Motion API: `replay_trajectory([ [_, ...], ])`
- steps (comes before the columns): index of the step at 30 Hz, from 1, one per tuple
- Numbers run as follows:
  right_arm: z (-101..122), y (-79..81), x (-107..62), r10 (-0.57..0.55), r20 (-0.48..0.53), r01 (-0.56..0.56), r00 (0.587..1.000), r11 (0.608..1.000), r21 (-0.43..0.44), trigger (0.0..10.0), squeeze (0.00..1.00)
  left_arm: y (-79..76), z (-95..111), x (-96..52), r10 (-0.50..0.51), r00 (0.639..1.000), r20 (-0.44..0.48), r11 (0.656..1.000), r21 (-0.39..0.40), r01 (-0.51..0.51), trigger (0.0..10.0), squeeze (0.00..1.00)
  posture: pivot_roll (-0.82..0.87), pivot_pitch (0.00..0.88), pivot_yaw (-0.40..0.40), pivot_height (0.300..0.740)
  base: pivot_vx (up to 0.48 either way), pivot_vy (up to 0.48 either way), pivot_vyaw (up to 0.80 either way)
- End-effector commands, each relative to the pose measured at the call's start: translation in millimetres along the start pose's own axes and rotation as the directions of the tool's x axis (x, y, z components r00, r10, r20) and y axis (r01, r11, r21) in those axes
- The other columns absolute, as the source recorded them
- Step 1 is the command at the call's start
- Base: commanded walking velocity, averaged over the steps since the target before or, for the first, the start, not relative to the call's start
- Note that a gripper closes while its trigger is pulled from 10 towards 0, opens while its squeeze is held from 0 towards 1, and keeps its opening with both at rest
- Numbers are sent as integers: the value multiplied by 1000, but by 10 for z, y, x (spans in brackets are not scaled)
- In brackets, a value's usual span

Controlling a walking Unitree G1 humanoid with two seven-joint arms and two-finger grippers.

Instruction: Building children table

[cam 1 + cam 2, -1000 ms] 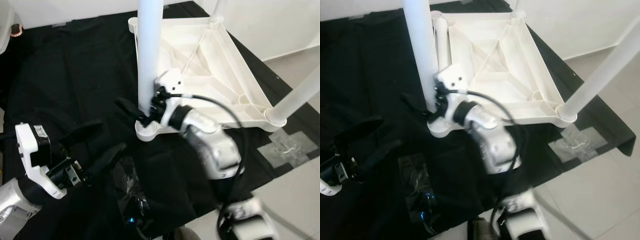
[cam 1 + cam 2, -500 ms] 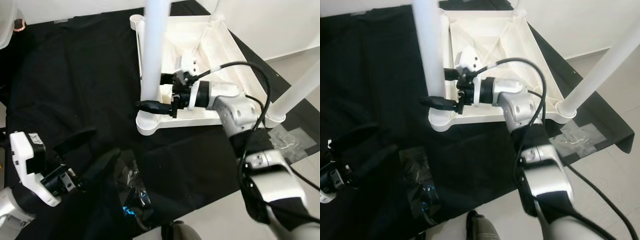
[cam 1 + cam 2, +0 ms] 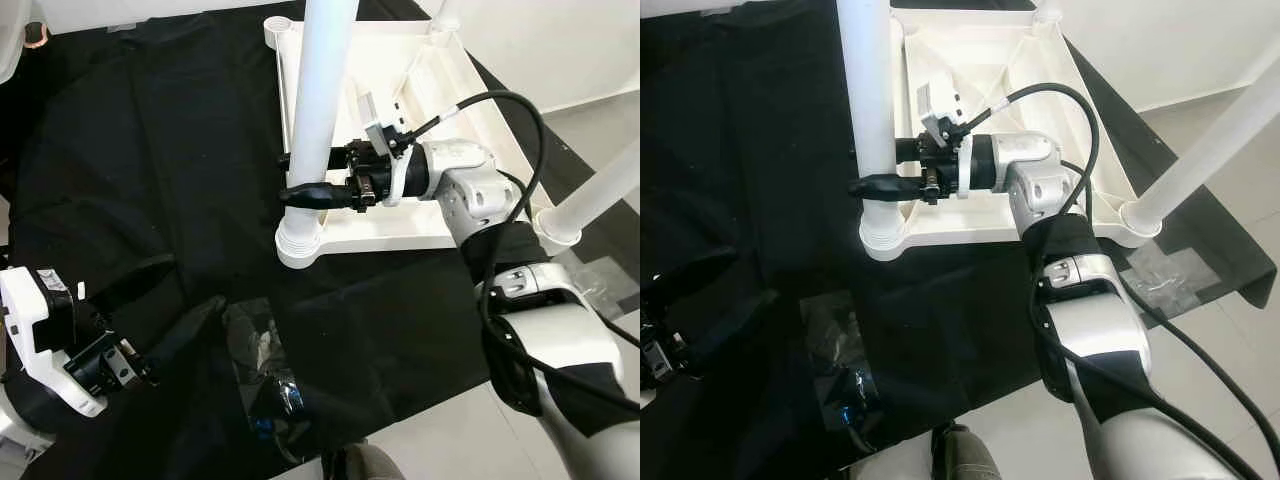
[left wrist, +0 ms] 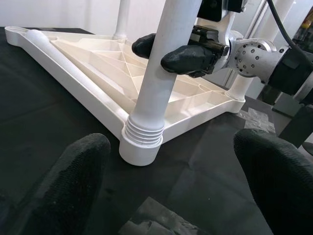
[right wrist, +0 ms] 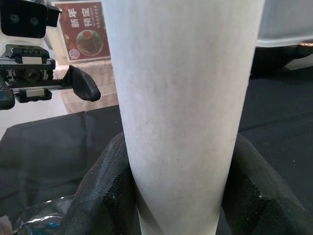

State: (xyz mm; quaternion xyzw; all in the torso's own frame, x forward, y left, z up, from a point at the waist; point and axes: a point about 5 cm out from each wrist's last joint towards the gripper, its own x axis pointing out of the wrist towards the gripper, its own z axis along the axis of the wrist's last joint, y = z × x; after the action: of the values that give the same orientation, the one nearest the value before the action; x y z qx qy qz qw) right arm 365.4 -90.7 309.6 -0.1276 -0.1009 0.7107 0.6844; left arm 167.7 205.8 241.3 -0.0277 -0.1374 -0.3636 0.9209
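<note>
Head stereo downward, wrists close (shared leg (image 4: 161, 73)) — overlapping

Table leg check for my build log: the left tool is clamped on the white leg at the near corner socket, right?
No, the right tool clamps that leg, as the left eye view shows. The left tool is open, apart from it.

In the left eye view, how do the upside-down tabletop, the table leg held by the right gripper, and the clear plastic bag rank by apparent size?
Largest to smallest:
1. upside-down tabletop
2. table leg, in the right gripper; it rises toward the camera, so unsure against the tabletop
3. clear plastic bag
</note>
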Motion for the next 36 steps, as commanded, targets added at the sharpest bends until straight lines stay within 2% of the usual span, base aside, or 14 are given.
replay_trajectory([
  [1, -111, 23, -64, 4, 12, -4, 1000, 999, 48, 0, 0, -32, 42, -12, -22, 1000, 0, 1000, 21, 22, 10000, 0, 148, 321, -101, 740, 0, 0, 0],
  [6, -494, 184, 138, -195, -24, 197, 980, 968, 153, 0, 0, -25, 40, -13, -18, 1000, 1, 1000, 23, 18, 10000, 0, 137, 316, -110, 740, 0, 0, 0],
  [8, -816, 476, 473, -567, -118, 579, 815, 793, 190, 0, 0, -4, 38, -24, -13, 1000, -1, 1000, 28, 13, 10000, 0, 126, 312, -109, 740, 0, 0, 0],
  [10, -816, 476, 473, -567, -118, 579, 815, 793, 190, 0, 0, -4, 38, -24, -13, 1000, -1, 1000, 28, 13, 10000, 0, 126, 312, -109, 740, 0, 0, 0],
  [11, -876, 562, 510, -698, -154, 714, 699, 672, 196, 0, 0, 7, 38, -30, -11, 1000, -2, 1000, 29, 11, 10000, 0, 123, 311, -109, 740, 0, 0, 0],
  [12, -876, 562, 510, -698, -154, 714, 699, 672, 196, 0, 0, 7, 38, -30, -11, 1000, -2, 1000, 29, 11, 10000, 0, 123, 311, -109, 740, 0, 0, 0],
  [13, -969, 941, 706, -780, -243, 818, 576, 546, 185, 0, 0, 46, 38, -8, -12, 1000, 1, 999, 37, 12, 10000, 0, 104, 301, -104, 740, 0, 0, 0],
  [14, -972, 1034, 778, -787, -259, 829, 559, 530, 179, 0, 0, 59, 37, 6, -14, 1000, 4, 999, 41, 14, 10000, 0, 104, 301, -104, 740, 0, 0, 0],
  [24, -821, 944, 1045, -780, -214, 809, 588, 558, 185, 0, 0, 58, 31, 72, -34, 999, 22, 999, 41, 33, 10000, 0, 114, 279, -104, 740, 0, 0, 0],
  [25, -789, 942, 1044, -773, -213, 802, 597, 571, 176, 10000, 0, 65, 35, 68, -32, 999, 22, 999, 45, 31, 10000, 0, 115, 280, -104, 740, 0, 0, 0],
  [26, -739, 907, 1020, -761, -199, 786, 618, 595, 168, 10000, 0, 73, 39, 62, -30, 999, 22, 998, 48, 29, 10000, 0, 115, 280, -104, 740, 0, 0, 0],
  [27, -652, 855, 976, -766, -165, 783, 621, 593, 188, 10000, 1000, 77, 42, 56, -28, 999, 21, 998, 51, 27, 10000, 0, 114, 281, -107, 740, 0, 0, 0],
  [31, -507, 772, 915, -759, -90, 758, 645, 618, 209, 10000, 1000, 78, 42, 48, -26, 999, 19, 998, 53, 25, 10000, 0, 116, 283, -107, 740, 0, 0, 0],
  [36, -40, 554, 708, -526, 176, 502, 832, 849, 163, 10000, 1000, 73, 47, 33, -18, 1000, 14, 998, 58, 17, 10000, 0, 124, 298, -114, 740, 0, 0, 0],
])
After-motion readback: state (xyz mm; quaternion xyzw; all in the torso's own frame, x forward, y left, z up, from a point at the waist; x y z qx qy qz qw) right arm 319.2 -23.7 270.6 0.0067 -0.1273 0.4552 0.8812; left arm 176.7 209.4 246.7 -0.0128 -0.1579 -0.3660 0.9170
